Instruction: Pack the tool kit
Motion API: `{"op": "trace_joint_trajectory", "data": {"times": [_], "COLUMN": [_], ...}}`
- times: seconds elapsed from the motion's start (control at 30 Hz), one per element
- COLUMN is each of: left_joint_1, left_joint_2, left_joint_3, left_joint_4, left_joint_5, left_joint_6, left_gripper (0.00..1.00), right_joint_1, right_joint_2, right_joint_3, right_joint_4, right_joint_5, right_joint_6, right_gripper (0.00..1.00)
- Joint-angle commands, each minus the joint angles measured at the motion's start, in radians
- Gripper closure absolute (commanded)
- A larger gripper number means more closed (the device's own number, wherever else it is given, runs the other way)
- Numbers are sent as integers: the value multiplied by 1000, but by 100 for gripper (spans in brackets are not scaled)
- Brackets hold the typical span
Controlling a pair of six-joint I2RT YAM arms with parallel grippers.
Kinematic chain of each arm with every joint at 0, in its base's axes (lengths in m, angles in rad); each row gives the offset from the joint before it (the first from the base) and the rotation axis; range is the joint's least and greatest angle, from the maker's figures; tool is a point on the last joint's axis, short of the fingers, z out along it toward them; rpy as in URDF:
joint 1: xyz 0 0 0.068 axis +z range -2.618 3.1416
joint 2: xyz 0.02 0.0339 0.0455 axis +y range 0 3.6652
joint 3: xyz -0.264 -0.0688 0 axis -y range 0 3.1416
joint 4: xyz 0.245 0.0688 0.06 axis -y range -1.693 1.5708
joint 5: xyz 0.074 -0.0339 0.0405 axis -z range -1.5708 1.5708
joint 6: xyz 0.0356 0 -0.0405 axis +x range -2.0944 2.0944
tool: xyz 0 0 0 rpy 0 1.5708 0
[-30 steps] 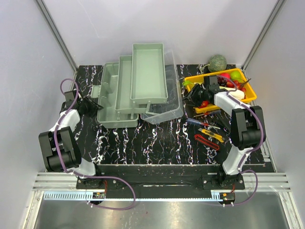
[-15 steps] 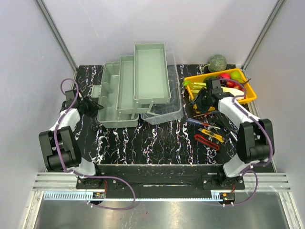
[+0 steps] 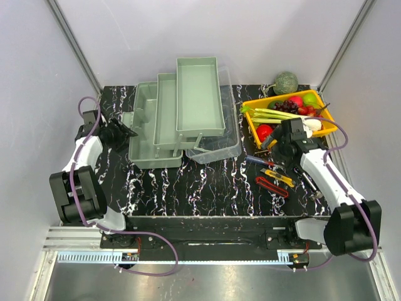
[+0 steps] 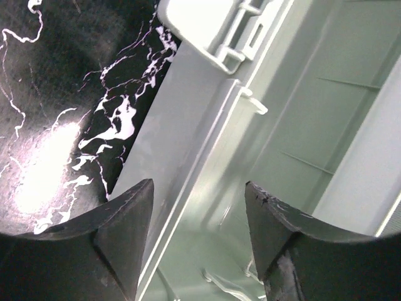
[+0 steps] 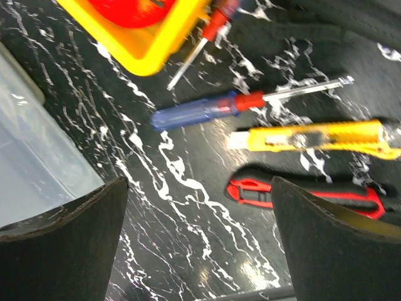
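Observation:
The pale grey-green toolbox [image 3: 164,128] stands open at the back middle, its tiered trays [image 3: 197,94] folded out and its clear lid [image 3: 220,145] lying to the right. My left gripper [image 3: 125,133] [image 4: 199,210] is open at the box's left side, with the box's wall [image 4: 188,125] showing between its fingers, untouched. My right gripper [image 3: 272,146] [image 5: 199,207] is wide open and empty, hovering over the loose tools. These are a blue-and-red screwdriver [image 5: 200,110] [image 3: 260,161], a yellow utility knife [image 5: 319,138] [image 3: 279,177] and a red utility knife [image 5: 301,194] [image 3: 270,187].
An orange-yellow tray [image 3: 326,128] of fruit and vegetables sits at the back right, its corner [image 5: 150,50] just beyond the screwdriver. A green round fruit [image 3: 286,81] lies behind it. A dark-handled tool [image 3: 308,180] lies right of the knives. White walls close in both sides.
My right gripper has drawn back from the fruit tray toward the near side, over the tools, and opened wide. My left gripper has opened beside the toolbox.

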Motion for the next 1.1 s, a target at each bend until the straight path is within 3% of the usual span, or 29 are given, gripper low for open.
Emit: {"op": "trace_joint_trajectory", "data": {"times": [0.0,0.13,0.33,0.5,0.67,0.87,1.07], "left_joint_1": [5,3,2,-48,-203,-368,-398], "left_joint_2": [-45,-116,-258,-323,-335,-352,-368], "left_joint_3": [76,117,154,177,239,265,269], "left_joint_4": [-30,-58,-110,-81,-35,-30,-27], "left_joint_5": [45,27,-8,177,372,447,438], "left_joint_6": [21,24,74,163,261,332,257], "left_gripper": [34,18,1,1,1,1,1], "right_joint_1": [-3,-3,-3,-3,-4,-4,-6], "right_joint_2": [-101,-135,-114,-104,-140,-153,-205], "right_joint_3": [-40,-66,-105,-146,-232,-344,-392], "right_joint_4": [-101,-175,-192,-190,-195,-223,-235], "right_joint_5": [66,66,38,-11,-14,-37,41], "right_joint_6": [103,177,122,135,298,526,694], "right_gripper": [1,2,4,1,4,11,12]}}
